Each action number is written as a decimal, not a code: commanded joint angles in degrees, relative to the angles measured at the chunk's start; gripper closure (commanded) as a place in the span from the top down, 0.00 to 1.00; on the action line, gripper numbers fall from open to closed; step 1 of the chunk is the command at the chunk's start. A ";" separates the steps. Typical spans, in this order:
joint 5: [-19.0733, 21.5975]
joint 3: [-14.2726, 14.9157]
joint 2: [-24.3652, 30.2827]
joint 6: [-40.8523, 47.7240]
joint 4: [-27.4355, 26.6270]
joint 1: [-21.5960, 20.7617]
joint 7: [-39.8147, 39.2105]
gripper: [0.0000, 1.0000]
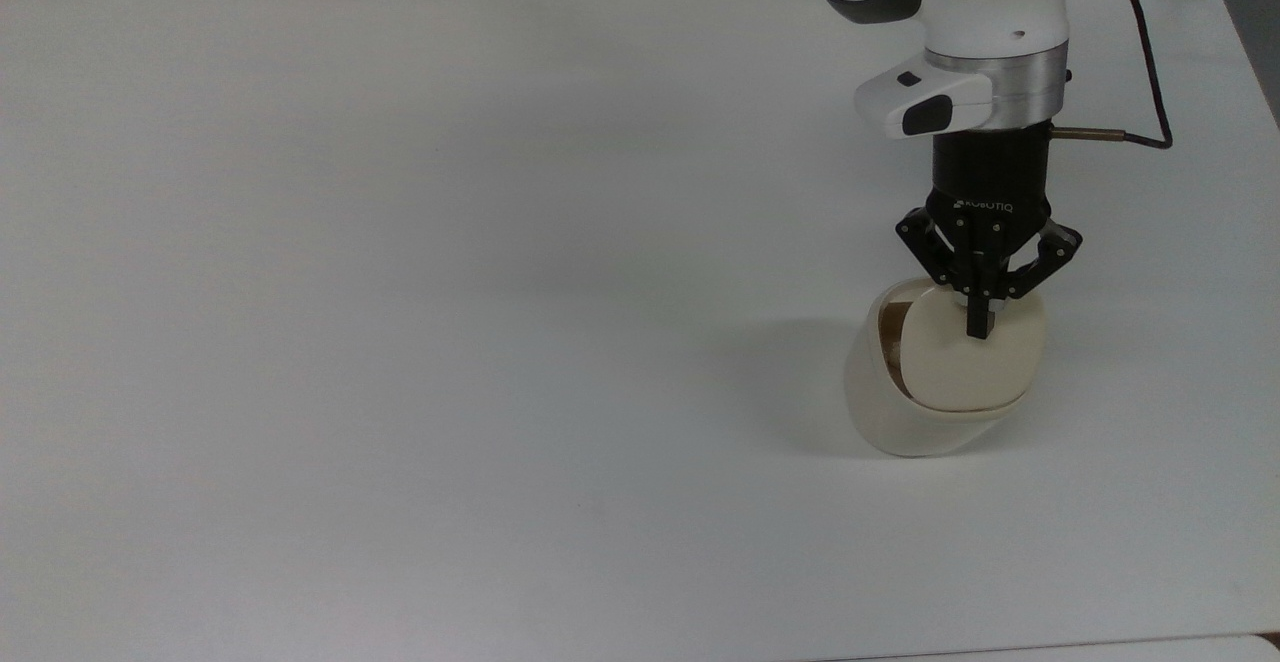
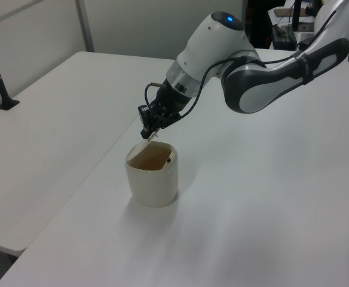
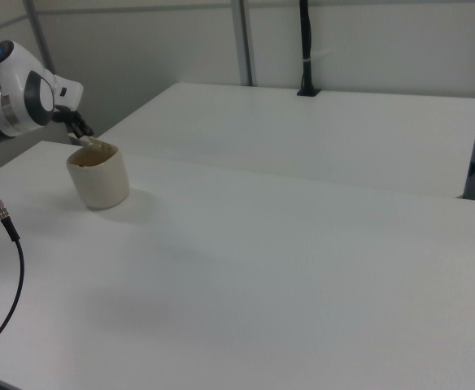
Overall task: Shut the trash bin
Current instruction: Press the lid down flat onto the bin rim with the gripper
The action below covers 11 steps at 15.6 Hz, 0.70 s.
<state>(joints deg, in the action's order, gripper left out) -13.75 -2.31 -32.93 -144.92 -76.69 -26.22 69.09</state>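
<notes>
**Bin lid partway down, gripper on it**

The trash bin (image 1: 905, 412) is sitting on the white table (image 1: 400, 292) near the top view's right edge, toward the front. Its lid (image 1: 975, 367) is lying tilted over the opening w/ a dark gap showing at the top view's left – not shut. The gripper (image 1: 979, 327) is pressing its tip on the lid's far part, fingers together, nothing between them. Behind it, the arm (image 2: 252, 78) is reaching in – cable (image 1: 1140, 42) trailing off.
</notes>
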 commanded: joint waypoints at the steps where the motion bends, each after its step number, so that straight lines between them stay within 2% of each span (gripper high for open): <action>1: -0.84 -0.42 3.49 3.14 -4.61 -0.23 -1.76 0.00; 4: -0.84 -0.85 3.14 4.47 -5.22 -0.14 -5.00 0.00; 11: -2.07 -1.56 2.69 4.47 -6.19 -0.23 -5.01 0.00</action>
<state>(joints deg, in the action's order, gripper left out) -14.85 -3.40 -32.11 -141.76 -80.68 -26.33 64.62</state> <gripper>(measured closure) 0.991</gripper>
